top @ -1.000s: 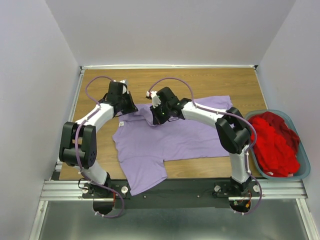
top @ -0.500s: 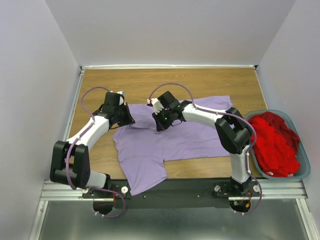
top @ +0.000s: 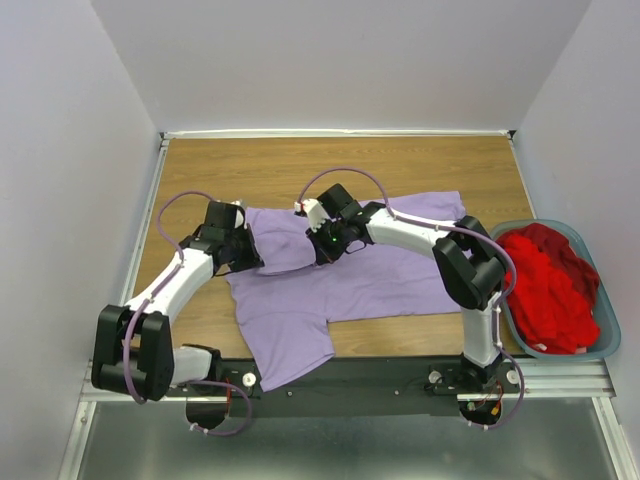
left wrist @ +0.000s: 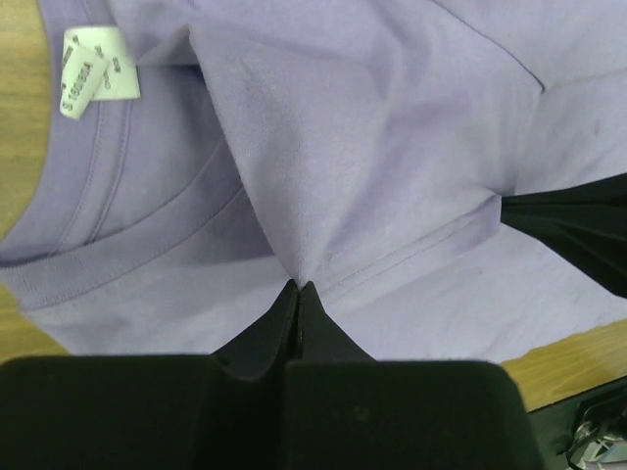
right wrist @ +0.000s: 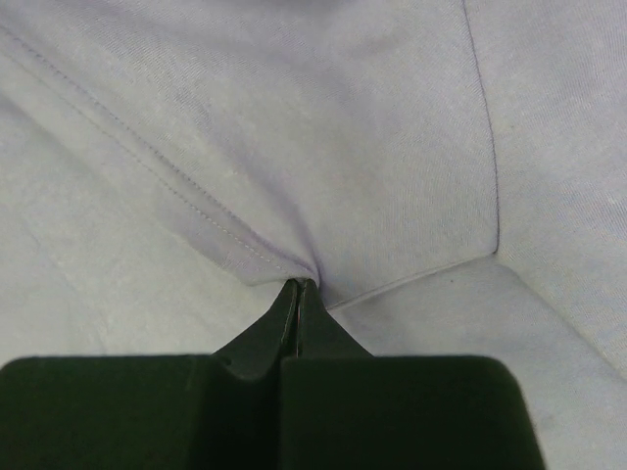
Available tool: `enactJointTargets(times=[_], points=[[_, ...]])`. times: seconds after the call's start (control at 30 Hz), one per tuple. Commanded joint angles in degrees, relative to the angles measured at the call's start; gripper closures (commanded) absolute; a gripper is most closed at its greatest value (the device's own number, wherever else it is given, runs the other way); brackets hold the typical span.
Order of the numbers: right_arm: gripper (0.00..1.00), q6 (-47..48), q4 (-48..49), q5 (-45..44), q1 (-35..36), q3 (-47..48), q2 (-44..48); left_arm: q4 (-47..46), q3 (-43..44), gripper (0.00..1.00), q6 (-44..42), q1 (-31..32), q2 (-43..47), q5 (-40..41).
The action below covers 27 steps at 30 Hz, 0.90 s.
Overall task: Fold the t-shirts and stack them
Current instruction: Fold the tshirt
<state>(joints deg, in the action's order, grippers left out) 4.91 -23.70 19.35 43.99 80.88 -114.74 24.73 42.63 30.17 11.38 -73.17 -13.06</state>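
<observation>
Your top camera looks down from above the near edge over the whole tabletop (top: 420,165). Your wrist cameras peer past the left gripper (left wrist: 297,286) and right gripper (right wrist: 297,284), very close on the lavender t-shirt (top: 380,280), which all three views share.

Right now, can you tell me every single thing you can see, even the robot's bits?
table: one, brown wood, under everything
lavender t-shirt: one, light purple, spread on the table's middle, one sleeve hanging over the near edge
labels: two, white, inside the lavender t-shirt's collar
basket: one, teal-grey, at the table's right edge
red t-shirt: looks like one, bright red, bunched up in the basket
left arm: one, white and black, over the table's left side
right arm: one, white and black, reaching across the lavender t-shirt
left gripper: one, black, shut on a pinch of the lavender t-shirt near the collar
right gripper: one, black, shut on a pinch of the lavender t-shirt
</observation>
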Motion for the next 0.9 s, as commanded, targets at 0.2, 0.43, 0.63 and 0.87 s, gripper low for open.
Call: enactJointTargets(times=[0.2, 0.43, 0.63, 0.87], points=[[0.99, 3.09, -3.89, 2.35, 0.57, 0.15, 1.10, 0.15, -5.80, 1.00, 2.08, 1.27, 1.63, 0.14], [0.72, 3.18, -6.09, 1.48, 0.40, 0.16, 2.05, -2.32, -7.39, 0.65, 5.77, 2.42, 1.97, -1.27], [0.46, 0.46, -6.09, 0.07, -6.88, 0.94, 4.96, -3.02, -2.82, 0.32, 7.62, -0.82, 5.32, 5.93], [0.43, -7.69, -5.48, -8.79, -23.21, 4.63, 6.90, -9.77, 7.18, 0.26, 4.37, -7.59, -8.36, 12.26]])
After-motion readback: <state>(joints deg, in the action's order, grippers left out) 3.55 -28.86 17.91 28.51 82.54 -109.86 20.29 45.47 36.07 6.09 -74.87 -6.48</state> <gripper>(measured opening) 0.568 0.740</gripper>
